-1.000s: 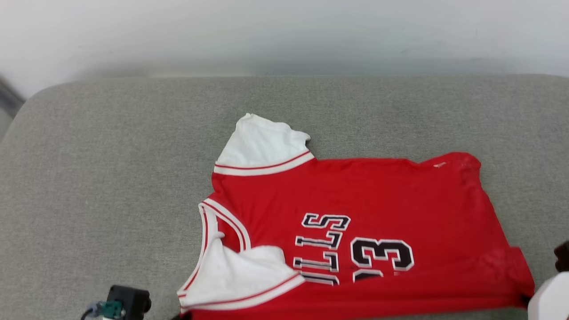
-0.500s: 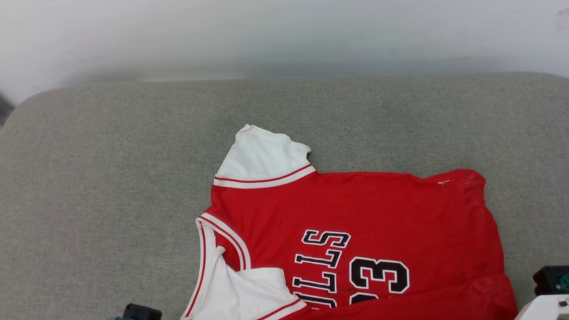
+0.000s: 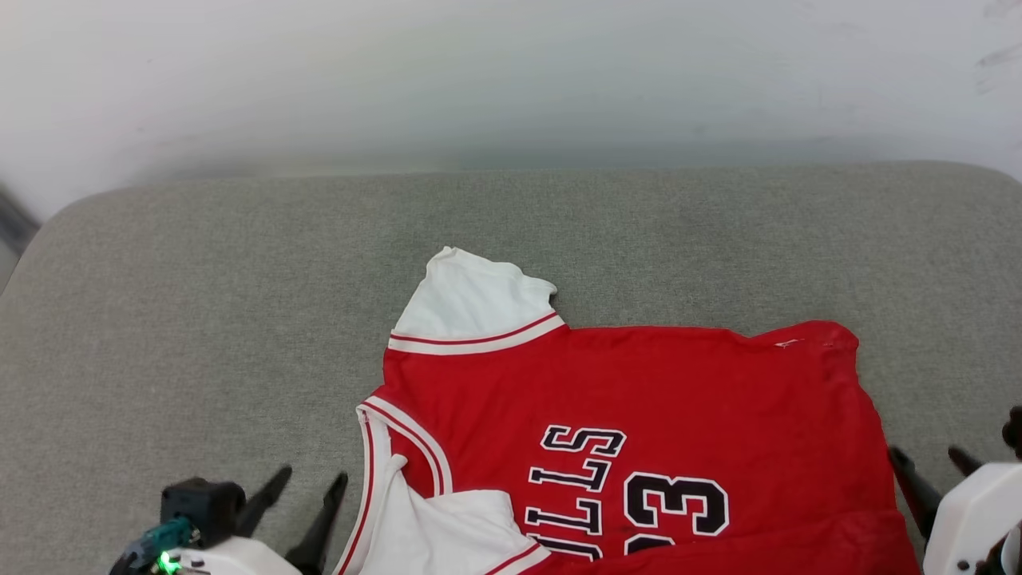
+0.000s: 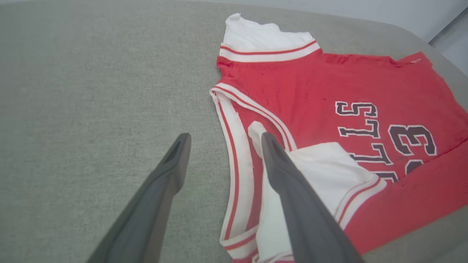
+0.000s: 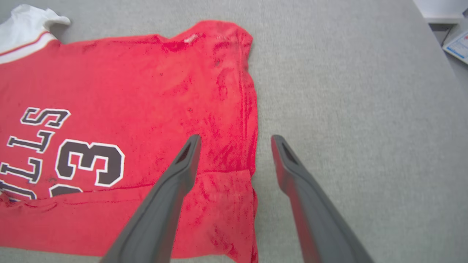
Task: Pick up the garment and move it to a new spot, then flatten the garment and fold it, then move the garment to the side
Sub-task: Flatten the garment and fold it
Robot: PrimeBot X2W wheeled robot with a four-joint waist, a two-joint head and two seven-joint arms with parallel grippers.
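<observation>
Left tool (image 3: 313, 477) and right tool (image 3: 924, 453) both spread wide and empty, flanking the garment (image 3: 639, 391) lying on the grey cushion (image 3: 200, 319); risks pinching only the folded-over sleeve (image 3: 455, 527) and dragging in fresh wrinkles.

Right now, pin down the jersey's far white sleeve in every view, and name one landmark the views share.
Head view: white sleeve just left of centre, at the garment's far edge.
Left wrist view: top centre.
Right wrist view: top-left corner.
Shared landmark: the black "3".
</observation>
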